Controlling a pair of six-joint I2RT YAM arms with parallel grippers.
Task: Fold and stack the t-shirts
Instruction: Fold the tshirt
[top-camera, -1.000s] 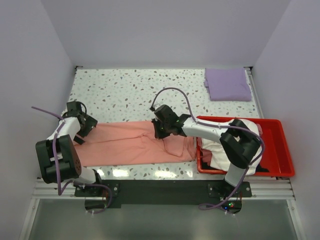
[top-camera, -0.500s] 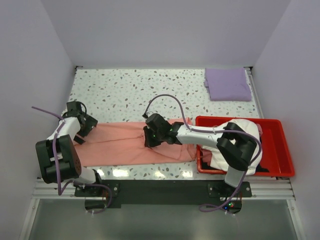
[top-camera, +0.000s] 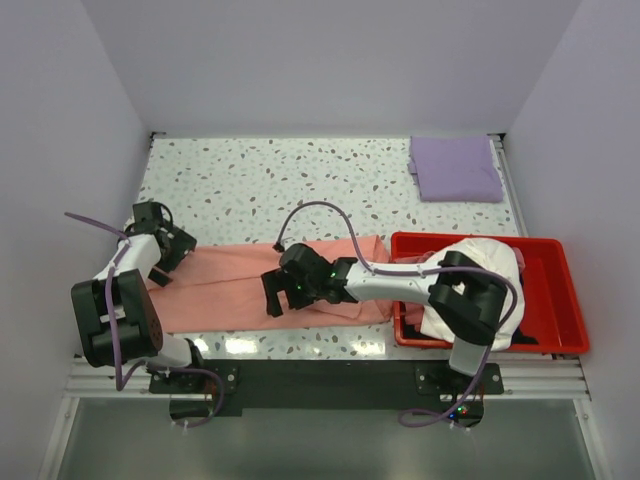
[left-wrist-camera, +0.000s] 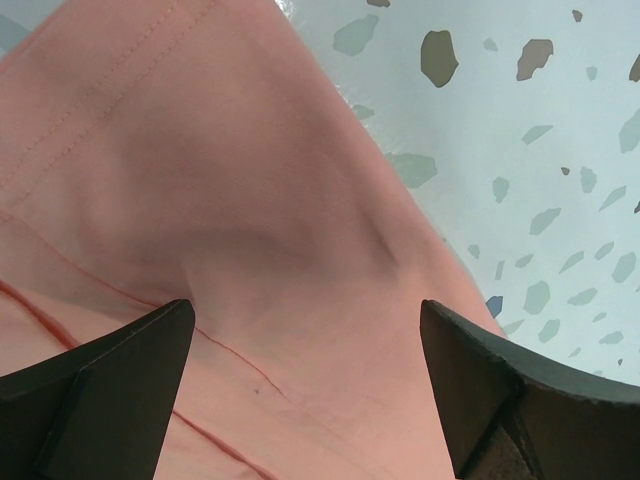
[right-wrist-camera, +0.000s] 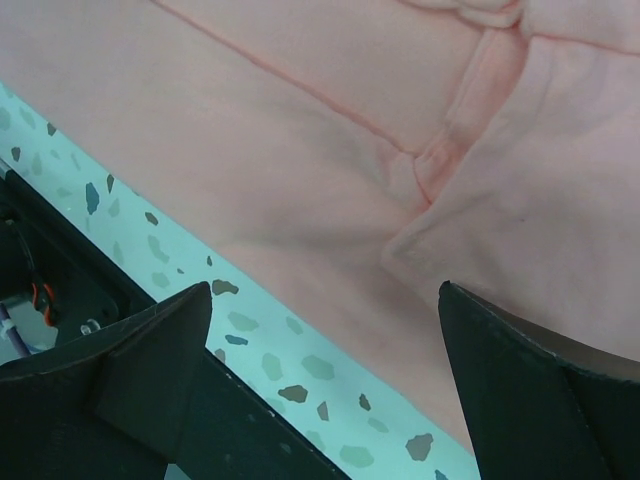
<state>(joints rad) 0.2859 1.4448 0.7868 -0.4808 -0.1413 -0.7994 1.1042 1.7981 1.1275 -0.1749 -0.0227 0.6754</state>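
The overhead view alone takes in the whole white speckled terrazzo tabletop. The long salmon-pink cloth t-shirt lies flat along its near side, running from 9 o'clock toward 5 o'clock. The shirt's right end meets the rectangular red plastic bin at 4 o'clock. A rumpled cream-white cloth tee is heaped in the bin's left half, with a scrap of black cloth at its near wall. A folded lavender cloth t-shirt sits well apart at 1 o'clock, by the far right corner.

The wrist views add detail that the overhead view cannot give. The left one shows a stitched hem and the pink shirt's edge slanting toward 4 o'clock against bare table. The right one shows a folded seam, the shirt's near edge, a strip of table and the black front rail at 8 o'clock.

The left gripper has its jaws spread wide and grips nothing, poised over the pink shirt's left end. The right gripper is equally wide and empty, over the shirt's near edge at 6 o'clock. Whether either touches the cloth I cannot tell.

The left arm doubles back from its base at 7 o'clock up to 9 o'clock. The right arm folds its elbow over the bin and stretches its forearm low toward 9 o'clock.
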